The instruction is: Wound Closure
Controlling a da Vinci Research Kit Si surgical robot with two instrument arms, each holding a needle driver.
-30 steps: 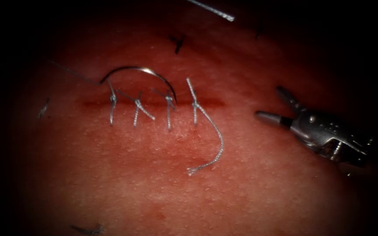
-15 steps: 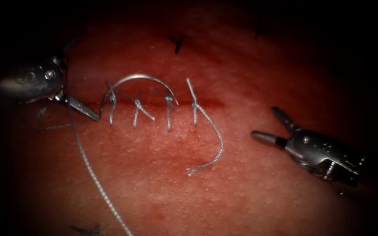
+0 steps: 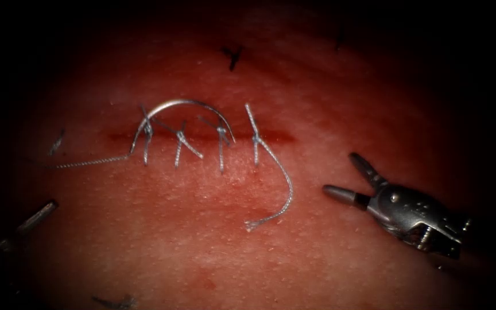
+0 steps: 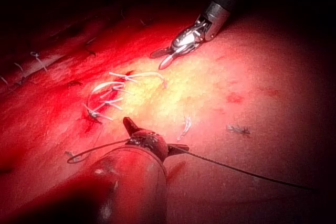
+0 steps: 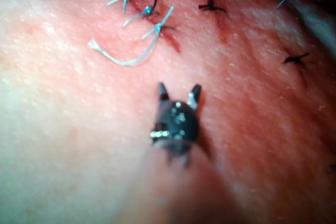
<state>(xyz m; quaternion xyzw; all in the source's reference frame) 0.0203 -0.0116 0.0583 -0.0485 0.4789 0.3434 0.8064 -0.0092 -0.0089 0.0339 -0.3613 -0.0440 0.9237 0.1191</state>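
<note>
The curved needle [image 3: 188, 109] lies on the tissue [image 3: 213, 252], arched over the cut [image 3: 202, 136] across the row of tied stitches [image 3: 182, 140], and neither tool holds it; I cannot tell whether its tip by the third stitch is in the tissue or only resting on it. From its left end the thread [image 3: 90, 162] trails away to the left along the surface, just below the line of the cut. A loose cut end of thread [image 3: 276, 195] curls down from the rightmost stitch. The right tool [image 3: 354, 181] sits well to the right of the cut and below its line, jaws spread wide in a V with nothing between them; the right wrist view shows the same tool [image 5: 178, 94] with both jaws apart over bare tissue. The left tool [image 3: 35, 215] is at the far left edge, away from the cut. In the left wrist view its tip [image 4: 152, 139] has thread [image 4: 236, 170] running past it, but I cannot tell whether it grips the thread.
</note>
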